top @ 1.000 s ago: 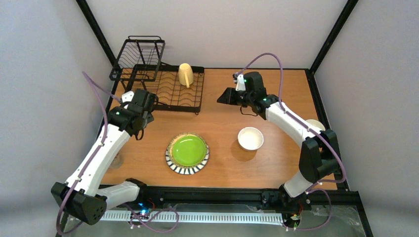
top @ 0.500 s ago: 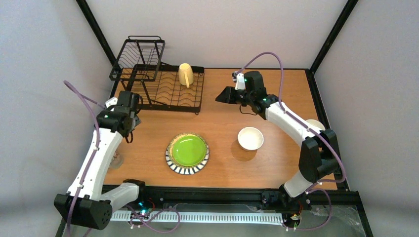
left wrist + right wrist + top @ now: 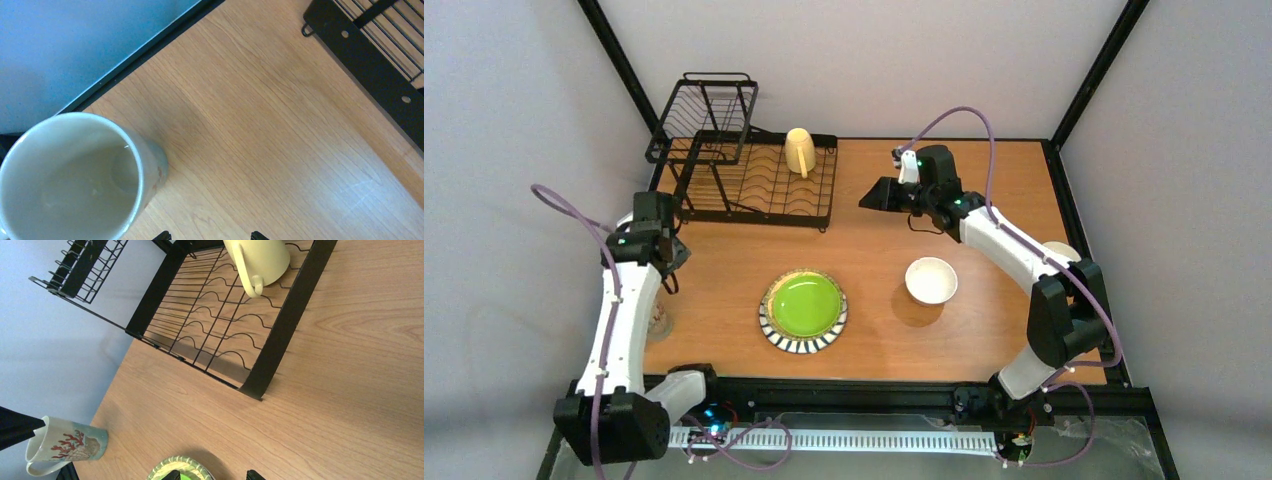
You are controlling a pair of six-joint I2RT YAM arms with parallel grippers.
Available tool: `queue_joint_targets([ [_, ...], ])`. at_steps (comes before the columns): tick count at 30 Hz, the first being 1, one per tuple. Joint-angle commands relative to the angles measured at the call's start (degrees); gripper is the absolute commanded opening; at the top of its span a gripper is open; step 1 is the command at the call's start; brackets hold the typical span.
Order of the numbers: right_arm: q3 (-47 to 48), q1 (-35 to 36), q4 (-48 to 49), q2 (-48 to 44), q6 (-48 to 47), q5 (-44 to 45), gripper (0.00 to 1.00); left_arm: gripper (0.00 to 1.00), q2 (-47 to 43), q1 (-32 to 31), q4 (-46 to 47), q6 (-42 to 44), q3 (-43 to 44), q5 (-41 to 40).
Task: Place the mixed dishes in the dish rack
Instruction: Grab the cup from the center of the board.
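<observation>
On the dish rack (image 3: 764, 185) sits 1 cream mug (image 3: 800, 150); the green plate (image 3: 803, 310) and white bowl (image 3: 931, 280) lie on the surface (image 3: 874, 240). My left end effector (image 3: 210, 235) gapes wide near the teal-banded cup (image 3: 75, 180); my right end effector (image 3: 210, 474) is open, empty.

From above, the left arm (image 3: 622, 310) hides most of the coral-printed mug (image 3: 662, 322) at the table's (image 3: 874, 250) left edge; the right arm (image 3: 1009, 250) covers much of a pale dish (image 3: 1061, 249) at the right. The right wrist view cuts off the green plate (image 3: 181, 467) and cream mug (image 3: 257, 260).
</observation>
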Motion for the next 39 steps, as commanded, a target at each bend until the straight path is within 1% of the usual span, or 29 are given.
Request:
queue_joint_targets([
  [1,-1.2,0.2,-0.3,-1.4,-1.0,-0.4,0.76,0.90,0.4,5.1,2.6,4.9,0.6,3.5],
  [5,-1.7,0.2,-0.5,-2.2,-1.1,-0.2,0.76,0.90,0.4,9.0,3.4,7.7,0.1,4.5],
  [7,-2.0,0.2,-0.4,-2.5,-0.9,-0.4,0.76,0.90,0.5,9.9,3.7,8.8,-0.3,4.5],
  [19,-2.5,0.2,-0.8,-4.0,-0.9,-0.1,0.76,0.90,2.3,10.2,5.5,8.7,-1.0,4.7],
  [24,-2.0,0.2,-0.9,-3.6,-1.0,-0.2,0.76,0.90,2.4,12.4,5.7,10.2,-1.0,5.4],
  [35,-0.2,0.1,-2.1,-3.3,-1.5,-0.3,0.76,0.90,3.4,12.5,4.8,9.8,1.1,5.4],
  [39,-0.1,0.1,-2.4,-3.5,-1.5,-0.3,0.77,0.90,3.1,12.5,4.5,9.6,0.1,4.5],
])
